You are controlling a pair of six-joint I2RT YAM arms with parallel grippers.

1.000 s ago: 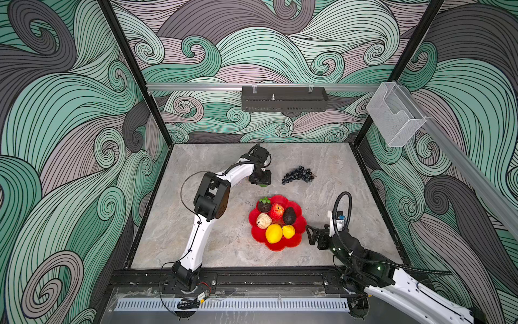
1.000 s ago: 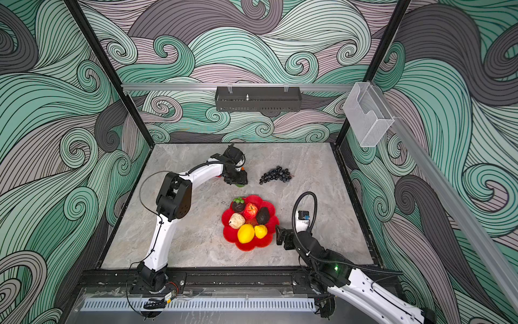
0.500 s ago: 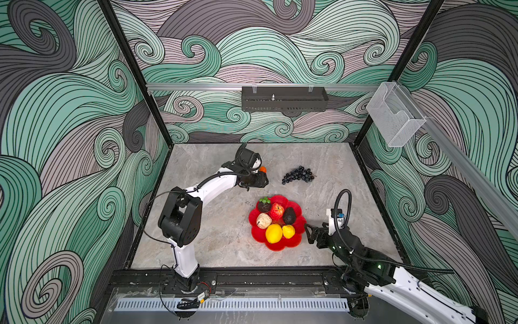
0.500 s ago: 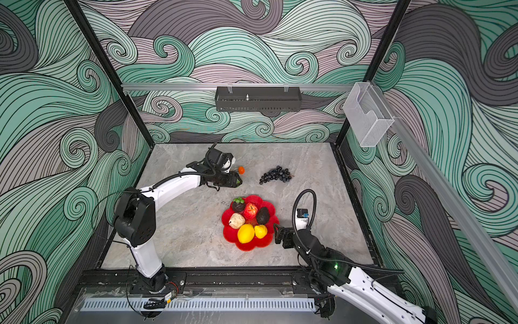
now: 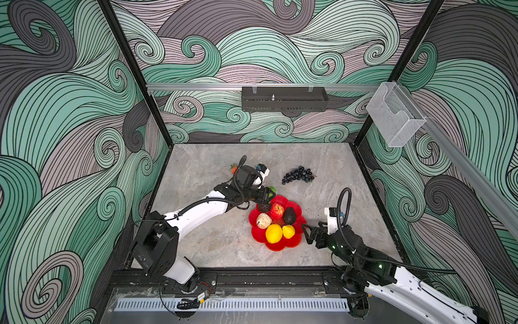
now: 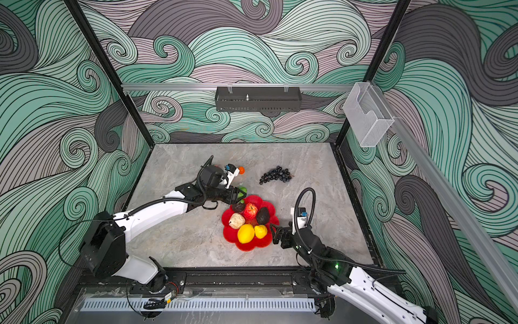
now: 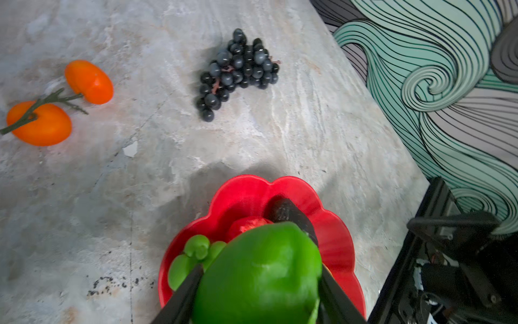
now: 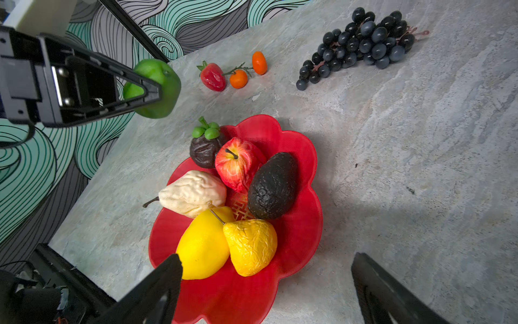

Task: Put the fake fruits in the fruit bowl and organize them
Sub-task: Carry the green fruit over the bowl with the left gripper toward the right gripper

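1. Six fake fruits (image 8: 238, 165) sit in the red fruit bowl (image 5: 280, 245), mid-desk (image 5: 210, 238), toward the front.
2. Left hand (image 6: 238, 194) grips the green lime (image 7: 260, 275), held above the bowl's far-left rim.
3. Right hand (image 5: 307, 234): jaws wide, empty, just beside the bowl's right edge.
4. Loose on the desk beyond the bowl: grape bunch (image 5: 297, 174), strawberry (image 8: 213, 76), two small oranges (image 8: 238, 78) on one stem.
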